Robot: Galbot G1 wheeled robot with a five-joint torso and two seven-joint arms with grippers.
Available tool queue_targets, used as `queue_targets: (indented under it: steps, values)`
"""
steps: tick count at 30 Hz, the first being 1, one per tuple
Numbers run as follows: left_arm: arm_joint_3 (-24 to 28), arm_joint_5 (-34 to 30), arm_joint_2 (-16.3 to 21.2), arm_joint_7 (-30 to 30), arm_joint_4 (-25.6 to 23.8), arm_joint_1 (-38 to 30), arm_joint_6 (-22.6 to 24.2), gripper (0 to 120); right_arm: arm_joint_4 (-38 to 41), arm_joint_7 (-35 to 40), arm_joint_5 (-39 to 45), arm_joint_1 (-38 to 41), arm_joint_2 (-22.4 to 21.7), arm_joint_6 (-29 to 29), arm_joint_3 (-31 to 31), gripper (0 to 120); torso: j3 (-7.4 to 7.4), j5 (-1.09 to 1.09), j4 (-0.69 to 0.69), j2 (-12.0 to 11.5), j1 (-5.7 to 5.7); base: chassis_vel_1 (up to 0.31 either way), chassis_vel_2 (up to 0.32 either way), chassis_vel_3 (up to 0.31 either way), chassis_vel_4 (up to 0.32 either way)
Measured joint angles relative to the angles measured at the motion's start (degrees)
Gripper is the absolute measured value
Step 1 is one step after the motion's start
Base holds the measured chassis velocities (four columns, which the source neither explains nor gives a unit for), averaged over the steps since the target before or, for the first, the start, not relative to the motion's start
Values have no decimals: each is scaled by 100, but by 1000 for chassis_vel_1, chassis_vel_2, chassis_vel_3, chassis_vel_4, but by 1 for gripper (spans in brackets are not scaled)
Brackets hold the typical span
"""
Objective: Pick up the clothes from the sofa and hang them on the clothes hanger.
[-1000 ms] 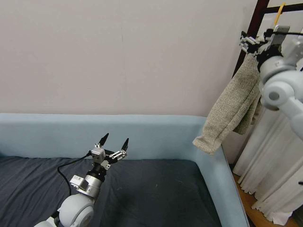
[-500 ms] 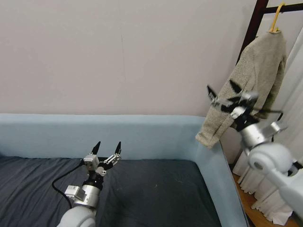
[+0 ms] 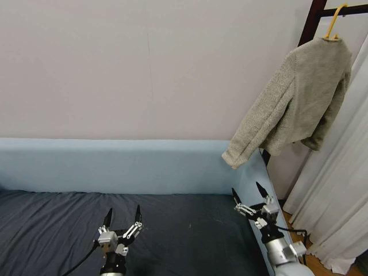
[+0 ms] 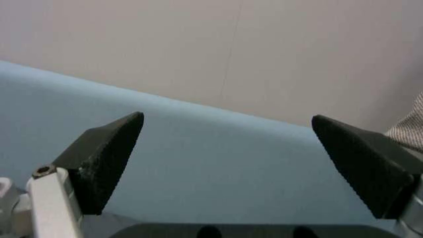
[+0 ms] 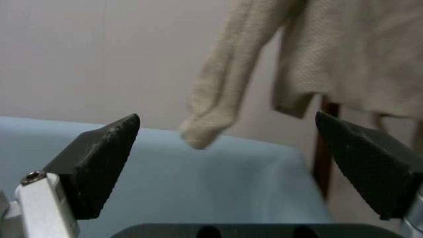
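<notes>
Sweater (image 3: pixel 299 98) hangs on the yellow hanger (image 3: pixel 334 20) at the far right, long axis slanting down to the left, well above both grippers. Right gripper (image 3: pixel 247 192) is nearer, under the sleeve. Left gripper (image 3: pixel 123 214) sits low over the sofa (image 3: pixel 115 167). Both jaws wide, holding nothing.

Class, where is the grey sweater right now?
Head view, upper right: the grey sweater hangs from the yellow hanger on the dark rack, its sleeve dangling above the right end of the sofa.
</notes>
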Motion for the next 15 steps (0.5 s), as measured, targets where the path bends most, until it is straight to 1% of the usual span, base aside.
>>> queue_targets:
  steps: [1,2,3,6,7,10,15]
  values:
    - [-16,30,-66,-5,-41,69,-13,100,111,68,-168,-233,55,-106,321,100,0,-2,0,0,0,0,0,0,0]
    - [-16,30,-66,-5,-41,69,-13,100,111,68,-168,-233,55,-106,321,100,0,-2,0,0,0,0,0,0,0]
    - [-30,59,-131,-10,-85,139,-21,100,213,170,-280,-407,92,-238,538,100,0,-1,-1,0,0,0,0,0,0]
    - [-68,91,-331,-15,-241,338,-3,100,597,584,-392,-898,148,-786,901,100,0,0,2,0,0,0,0,0,0]
    - [-68,91,-331,-15,-241,338,-3,100,597,584,-392,-898,148,-786,901,100,0,0,2,0,0,0,0,0,0]
    - [-87,126,-414,4,-421,511,95,100,832,653,-340,-1308,156,-1016,1057,100,1,-1,-1,1,0,0,0,0,0]
    - [-92,133,-415,18,-483,548,159,100,864,631,-324,-1361,144,-1039,1074,100,1,0,2,0,0,0,0,0,0]
